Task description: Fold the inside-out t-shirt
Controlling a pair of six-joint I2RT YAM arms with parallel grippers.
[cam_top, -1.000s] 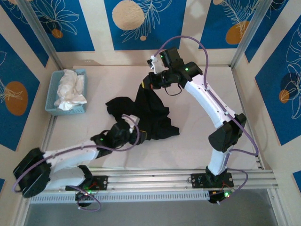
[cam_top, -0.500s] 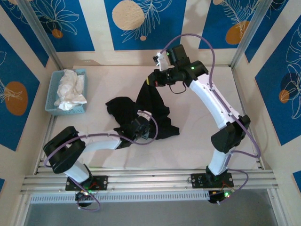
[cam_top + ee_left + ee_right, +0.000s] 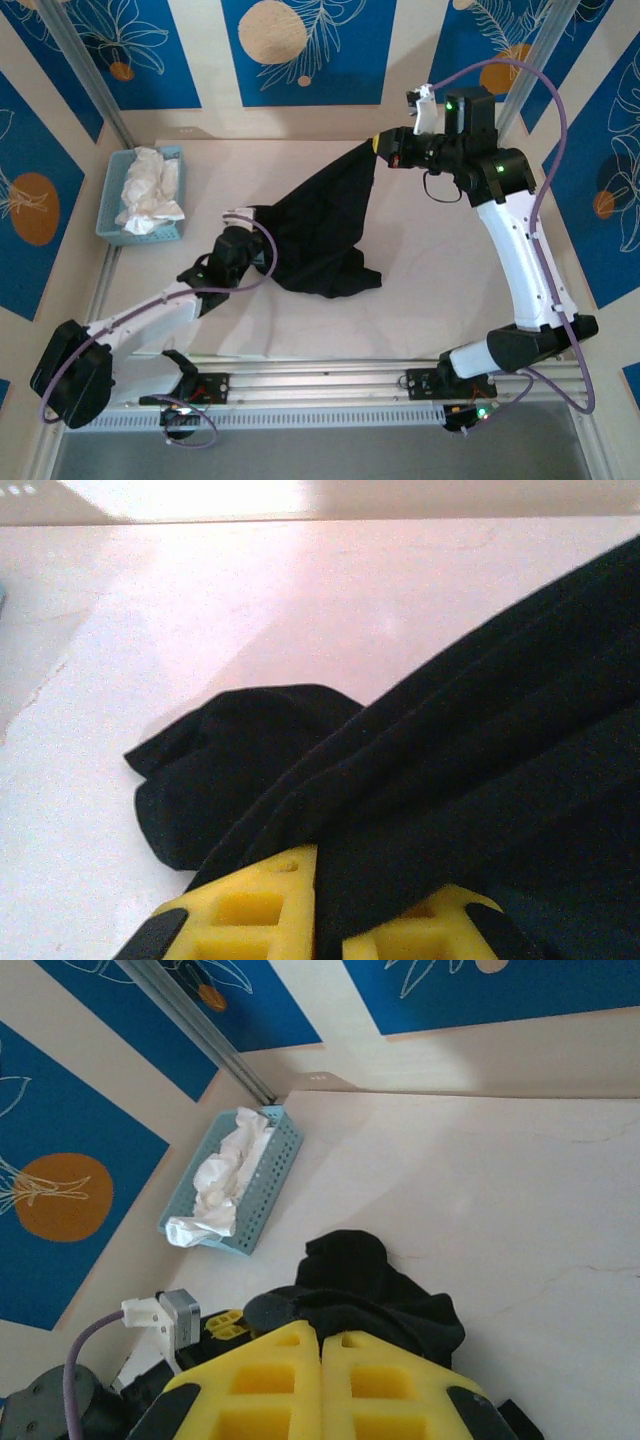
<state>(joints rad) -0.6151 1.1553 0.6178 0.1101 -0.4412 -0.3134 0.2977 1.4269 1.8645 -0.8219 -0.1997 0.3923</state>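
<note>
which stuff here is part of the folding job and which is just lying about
Job: black t-shirt; left gripper and right gripper, both pinching it.
Lying about: blue basket; white cloth inside it.

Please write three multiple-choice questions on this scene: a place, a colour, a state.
1. Where does the blue basket stand? A) far left of the table B) near right corner C) centre
2. What colour is the cloth in the basket? A) red B) white C) green
3. How is the black t-shirt? A) folded flat B) in the basket C) stretched between left gripper and right gripper
Answers: 1 A, it sits by the far left wall; 2 B, white cloth fills it; 3 C, both grippers pinch it.
</note>
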